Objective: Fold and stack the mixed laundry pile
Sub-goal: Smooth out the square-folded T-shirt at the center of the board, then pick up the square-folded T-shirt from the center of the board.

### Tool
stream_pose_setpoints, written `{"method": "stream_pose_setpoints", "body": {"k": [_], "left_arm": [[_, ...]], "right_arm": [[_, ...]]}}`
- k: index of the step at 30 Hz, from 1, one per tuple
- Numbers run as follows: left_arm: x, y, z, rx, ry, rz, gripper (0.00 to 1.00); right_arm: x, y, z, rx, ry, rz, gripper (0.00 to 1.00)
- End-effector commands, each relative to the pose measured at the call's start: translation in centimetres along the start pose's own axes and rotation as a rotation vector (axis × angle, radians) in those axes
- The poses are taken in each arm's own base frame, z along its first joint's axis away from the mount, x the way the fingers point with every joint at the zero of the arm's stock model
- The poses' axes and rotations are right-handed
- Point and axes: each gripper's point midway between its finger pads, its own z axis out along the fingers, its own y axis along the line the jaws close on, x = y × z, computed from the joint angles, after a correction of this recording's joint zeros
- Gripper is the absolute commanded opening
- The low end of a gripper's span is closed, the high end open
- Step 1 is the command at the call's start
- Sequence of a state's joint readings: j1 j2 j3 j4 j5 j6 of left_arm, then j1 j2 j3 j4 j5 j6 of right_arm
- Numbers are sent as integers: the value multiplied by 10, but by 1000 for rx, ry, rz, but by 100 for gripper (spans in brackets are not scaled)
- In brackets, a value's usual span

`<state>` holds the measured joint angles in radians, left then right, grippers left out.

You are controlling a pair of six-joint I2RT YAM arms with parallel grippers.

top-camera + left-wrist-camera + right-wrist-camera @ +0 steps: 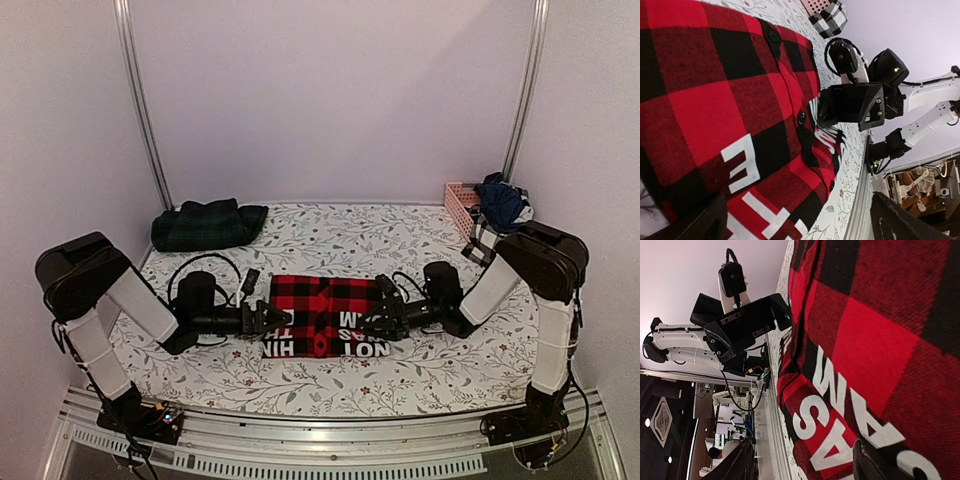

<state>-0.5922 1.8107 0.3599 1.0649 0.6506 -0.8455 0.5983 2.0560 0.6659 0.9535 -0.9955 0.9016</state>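
Both jaws gaping, the left gripper (pixel 274 318) and right gripper (pixel 379 322) should pinch the flannel shirt's (pixel 320 298) opposite edges evenly before folding.

The left black and white robot arm (pixel 150 305) bends at its elbow and reaches low toward the middle. The left black two-finger pincer (pixel 272 318) points to the right, and its fingers (pixel 705 220) are spread wide. The right black and white robot arm (pixel 490 290) bends the same way and reaches in from the other side. The right black two-finger pincer (pixel 380 320) points left, with its fingers (pixel 737 462) apart. The two pincers face each other.
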Motion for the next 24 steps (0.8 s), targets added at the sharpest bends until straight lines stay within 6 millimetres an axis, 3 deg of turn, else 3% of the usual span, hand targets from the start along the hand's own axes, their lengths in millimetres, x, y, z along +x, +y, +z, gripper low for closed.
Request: {"method": "stream_pose_setpoints", "body": {"k": [1, 6, 10, 12, 18, 24], "left_arm": [[-25, 18, -14, -208, -43, 100, 100], [-74, -35, -29, -296, -167, 399, 100], [-65, -88, -22, -180, -161, 581, 100], [-55, -105, -10, -124, -125, 665, 100], [-9, -89, 65, -389, 119, 1010, 100], [43, -81, 126, -397, 301, 1285, 88]], "right_arm": [[-15, 4, -25, 66, -60, -3, 67], [-43, 32, -57, 110, -153, -103, 68], [-44, 42, -78, 198, -198, -156, 69], [-40, 45, -87, 220, -216, -171, 70], [-26, 39, -106, 251, -264, -127, 73], [-13, 27, -119, 257, -282, -68, 77]]}}
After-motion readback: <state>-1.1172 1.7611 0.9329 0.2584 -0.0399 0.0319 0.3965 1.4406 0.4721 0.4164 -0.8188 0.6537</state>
